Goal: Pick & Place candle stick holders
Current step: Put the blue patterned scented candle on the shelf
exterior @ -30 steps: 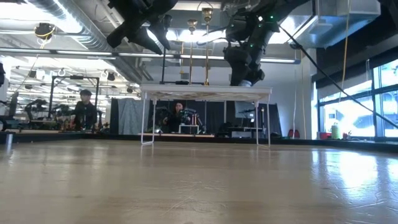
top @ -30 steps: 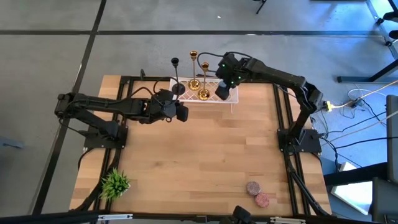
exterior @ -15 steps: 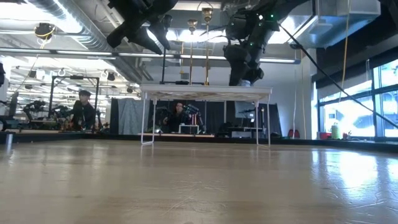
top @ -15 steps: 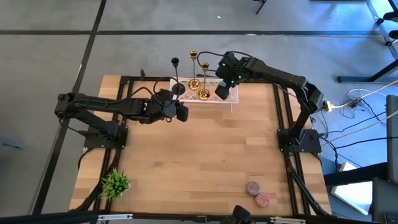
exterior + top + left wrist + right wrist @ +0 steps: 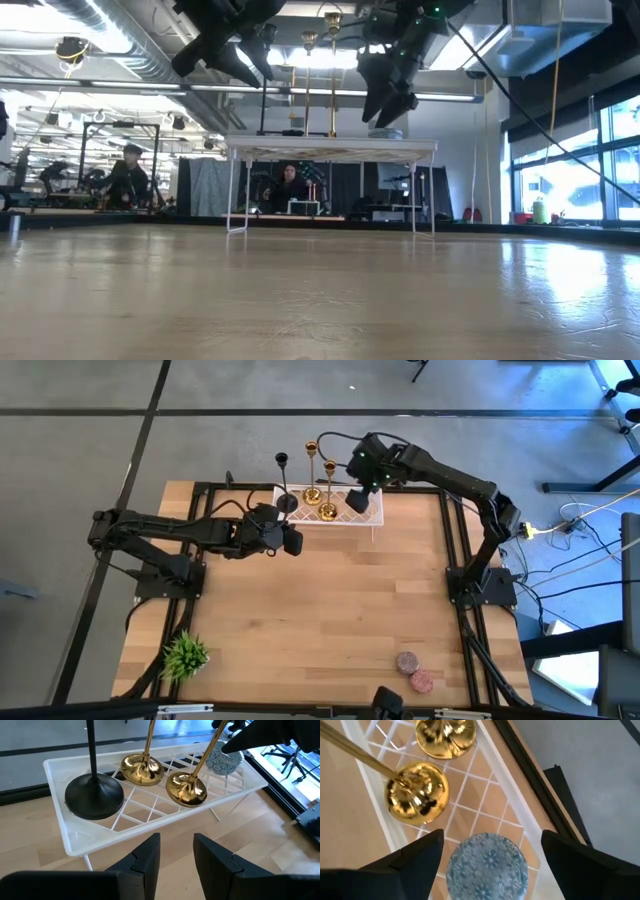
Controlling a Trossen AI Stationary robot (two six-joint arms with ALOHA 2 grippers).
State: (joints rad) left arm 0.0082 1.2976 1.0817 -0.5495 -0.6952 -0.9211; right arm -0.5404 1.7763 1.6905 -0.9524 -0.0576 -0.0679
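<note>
Grey concrete flooring is surrounding a pale wooden desk (image 5: pixel 320 620) framed by dark rails, and a workshop with people seated far behind is showing in the low view. Sitting at the desk's far edge is a white lattice rack (image 5: pixel 368 513) on thin legs, which is carrying all three candle stick holders: the black holder (image 5: pixel 93 795) at one end, then the first gold holder (image 5: pixel 142 769) and the second gold holder (image 5: pixel 186 789) side by side, all standing upright. Beside the second gold holder, a round blue-grey patterned disc (image 5: pixel 487 865) is lying on the lattice. Reaching from the desk's right side, the right hand (image 5: pixel 358 466) is hanging over the disc end of the rack, its fingers spread wide and holding nothing. Facing the rack's near edge, the left hand (image 5: pixel 291 540) is hovering with its fingers (image 5: pixel 148 857) set narrowly apart, also empty. Judging from this arrangement, no holder is being gripped, so either placing is complete or picking has not begun; which one cannot be told. Toward the near edge, a small green plant (image 5: pixel 184 654) and two reddish round pucks (image 5: pixel 414 671) are resting well apart from the rack.
</note>
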